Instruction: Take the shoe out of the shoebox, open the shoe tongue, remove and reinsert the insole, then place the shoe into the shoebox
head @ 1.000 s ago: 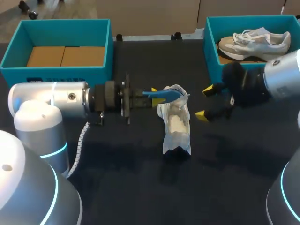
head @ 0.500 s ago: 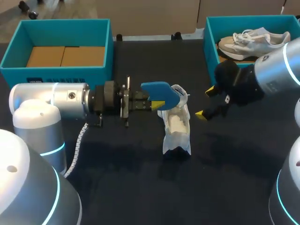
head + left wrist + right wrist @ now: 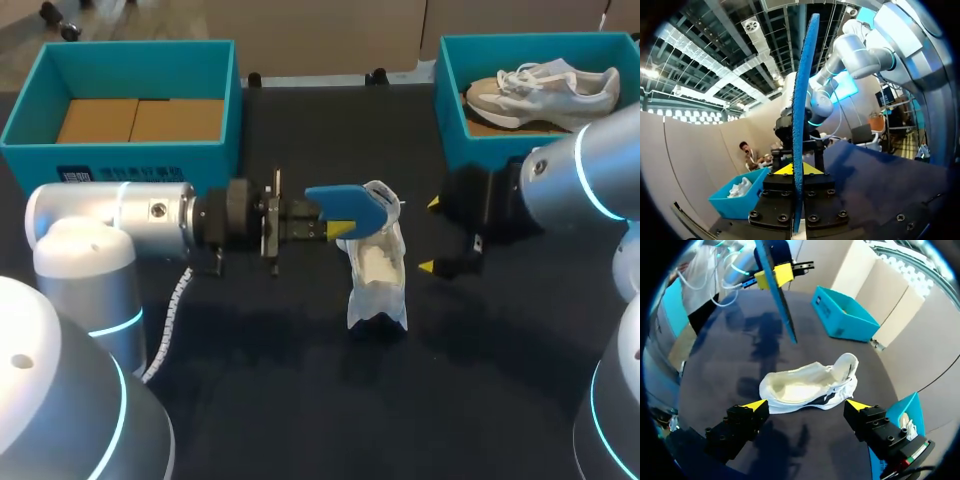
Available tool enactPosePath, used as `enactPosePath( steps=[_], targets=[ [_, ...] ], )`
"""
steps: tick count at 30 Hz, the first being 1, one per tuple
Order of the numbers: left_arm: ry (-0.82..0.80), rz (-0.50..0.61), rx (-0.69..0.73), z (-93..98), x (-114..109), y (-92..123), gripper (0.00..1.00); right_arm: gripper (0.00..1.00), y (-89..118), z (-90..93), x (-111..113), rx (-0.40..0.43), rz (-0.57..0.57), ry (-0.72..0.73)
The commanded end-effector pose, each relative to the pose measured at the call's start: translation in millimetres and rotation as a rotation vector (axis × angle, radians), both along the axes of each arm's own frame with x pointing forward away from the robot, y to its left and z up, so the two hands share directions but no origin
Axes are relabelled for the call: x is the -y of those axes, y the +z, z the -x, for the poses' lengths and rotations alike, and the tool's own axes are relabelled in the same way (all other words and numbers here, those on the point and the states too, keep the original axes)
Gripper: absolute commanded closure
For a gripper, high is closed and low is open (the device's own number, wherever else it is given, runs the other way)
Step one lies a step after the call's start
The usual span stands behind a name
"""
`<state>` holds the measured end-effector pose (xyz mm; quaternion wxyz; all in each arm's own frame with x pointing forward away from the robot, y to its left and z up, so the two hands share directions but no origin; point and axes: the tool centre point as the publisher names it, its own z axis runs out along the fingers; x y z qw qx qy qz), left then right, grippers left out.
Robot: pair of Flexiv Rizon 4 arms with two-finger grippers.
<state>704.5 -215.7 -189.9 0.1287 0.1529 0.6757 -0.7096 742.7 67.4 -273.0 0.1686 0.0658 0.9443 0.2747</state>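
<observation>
A white shoe (image 3: 376, 262) lies on the dark table mid-view, its opening facing up and empty. My left gripper (image 3: 328, 226) is shut on a blue insole (image 3: 346, 202), holding it just above the shoe's far end. In the left wrist view the insole (image 3: 800, 110) stands edge-on between the yellow tips of that gripper (image 3: 798, 170). My right gripper (image 3: 430, 236) is open, just right of the shoe, touching nothing. The right wrist view shows the shoe (image 3: 805, 385) ahead of my right gripper (image 3: 807, 405), and beyond it the insole (image 3: 777, 295) held aloft.
A teal shoebox (image 3: 447, 110) at the back right holds a second white and beige shoe (image 3: 545, 88). Another teal box (image 3: 130, 158) at the back left holds brown cardboard. The table in front of the shoe is bare.
The left wrist has turned, so the insole went from a thin edge to its broad face, and it stays above the shoe. The right gripper turned and lowered slightly, still open.
</observation>
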Motion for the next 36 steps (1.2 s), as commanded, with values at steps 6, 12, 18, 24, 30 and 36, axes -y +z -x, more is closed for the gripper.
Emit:
enactPosePath(
  steps=[6, 12, 18, 24, 30, 36],
  targets=[
    [0.007, 0.003, 0.0, 3.9, 10, -8, 1.0, 0.0, -21, -8.2, -3, -0.016, 0.007, 0.092],
    [0.019, -0.01, -0.003, 7.3, 11, -13, 1.0, 0.0, -33, -10.8, -8, -0.044, 0.034, 0.135],
    [0.02, -0.018, 0.0, 10.6, 14, -19, 1.0, 0.0, -39, -12.5, -14, -0.036, 0.051, 0.156],
    [0.02, -0.017, -0.001, 12.8, 17, -24, 1.0, 0.0, -42, -15.4, -16, -0.028, 0.081, 0.186],
    [0.016, -0.02, 0.012, 12.7, 20, -29, 1.0, 0.0, -44, -20.0, -12, -0.027, 0.096, 0.21],
    [0.027, -0.023, 0.009, 10.9, 21, -35, 1.0, 0.0, -47, -24.4, -7, -0.037, 0.116, 0.204]
  ],
)
